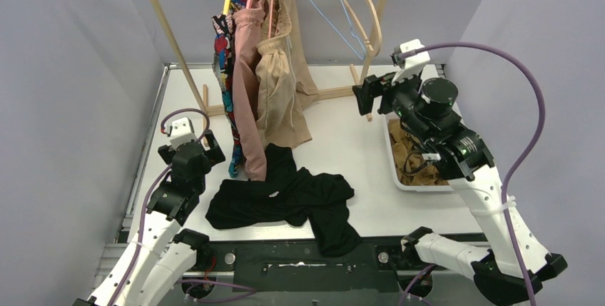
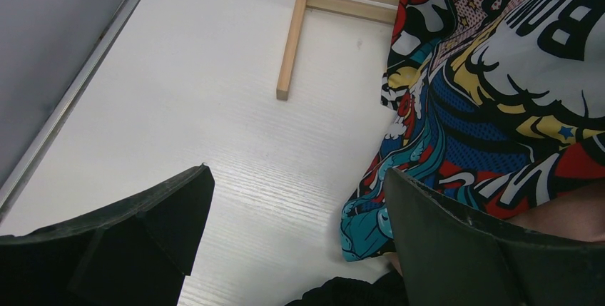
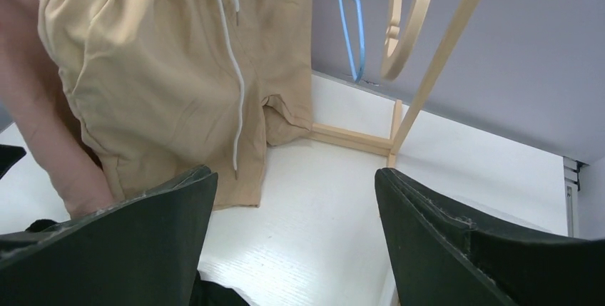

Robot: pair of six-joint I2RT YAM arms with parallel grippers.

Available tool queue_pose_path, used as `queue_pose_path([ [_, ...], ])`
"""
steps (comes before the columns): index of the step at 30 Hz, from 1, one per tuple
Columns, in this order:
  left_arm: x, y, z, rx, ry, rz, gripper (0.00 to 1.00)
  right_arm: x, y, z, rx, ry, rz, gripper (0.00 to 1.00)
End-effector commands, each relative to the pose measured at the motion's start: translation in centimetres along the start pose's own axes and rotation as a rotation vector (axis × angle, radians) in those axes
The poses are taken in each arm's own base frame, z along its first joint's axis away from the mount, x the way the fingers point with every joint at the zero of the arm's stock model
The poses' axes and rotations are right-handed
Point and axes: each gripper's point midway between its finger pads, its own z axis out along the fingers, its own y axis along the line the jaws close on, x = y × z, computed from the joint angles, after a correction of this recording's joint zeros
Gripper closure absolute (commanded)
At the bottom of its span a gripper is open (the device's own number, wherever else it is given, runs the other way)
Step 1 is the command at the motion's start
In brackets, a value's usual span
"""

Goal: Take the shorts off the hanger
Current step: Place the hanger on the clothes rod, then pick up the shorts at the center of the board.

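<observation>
Right now the only container I can see is the white bin (image 1: 410,187) at the right side of the table (image 1: 357,142). The tan-brown shorts (image 1: 408,150) lie crumpled inside it, partly hidden under the right arm.

The table is flat and white, closed in by plain grey walls (image 1: 64,70). A light wooden rack (image 1: 171,38) stands at the far end, its feet on the tabletop, and a thin blue wire hanger (image 3: 356,49) dangles from it with no cloth on it.

Three pairs hang on the rack, bunched together. The comic-print shorts (image 2: 499,70) are on the left, the dusty pink shorts (image 1: 246,92) are in the middle with their hem down near the table, and the beige shorts (image 3: 164,78) are on the right, showing a gathered waist and a white drawstring. The black shorts (image 1: 285,195) are off the rack, spread in a rumpled heap on the table near the arm bases.

The left gripper (image 2: 298,177) sits low beside the comic print, jaws spread wide and holding nothing. The right gripper (image 3: 294,177) is raised, facing the beige pair, also gaping and empty.
</observation>
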Motion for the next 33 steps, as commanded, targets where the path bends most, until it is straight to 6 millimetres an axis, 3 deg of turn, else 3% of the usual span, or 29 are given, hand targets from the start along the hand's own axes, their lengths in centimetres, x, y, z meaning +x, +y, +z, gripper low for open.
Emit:
queue_pose_path([
  [1, -2.3, -0.8, -0.4, 0.034, -0.061, -0.027, 0.09, -2.2, 0.8, -2.1, -0.053, -0.126, 0.028, 0.16],
  [4, -2.3, -0.7, -0.4, 0.030, -0.060, -0.028, 0.09, -1.7, 1.5, -3.4, -0.098, -0.138, 0.027, 0.15],
  [18, -2.3, -0.4, -0.6, 0.010, -0.046, -0.056, 0.09, 5.0, 6.8, -7.8, -0.412, -0.096, 0.080, 0.13],
  [22, -2.5, -0.8, -1.0, 0.037, -0.043, -0.088, 0.09, 8.9, 7.5, -7.2, -0.432, -0.004, 0.136, 0.13],
  [28, -2.8, -0.8, -1.5, 0.053, -0.060, -0.109, 0.09, 14.9, 8.2, -4.9, -0.393, 0.138, 0.213, 0.13],
  [33, -3.0, -0.6, -1.6, 0.050, -0.071, -0.120, 0.09, 16.6, 10.2, -3.6, -0.379, 0.176, 0.172, 0.13],
])
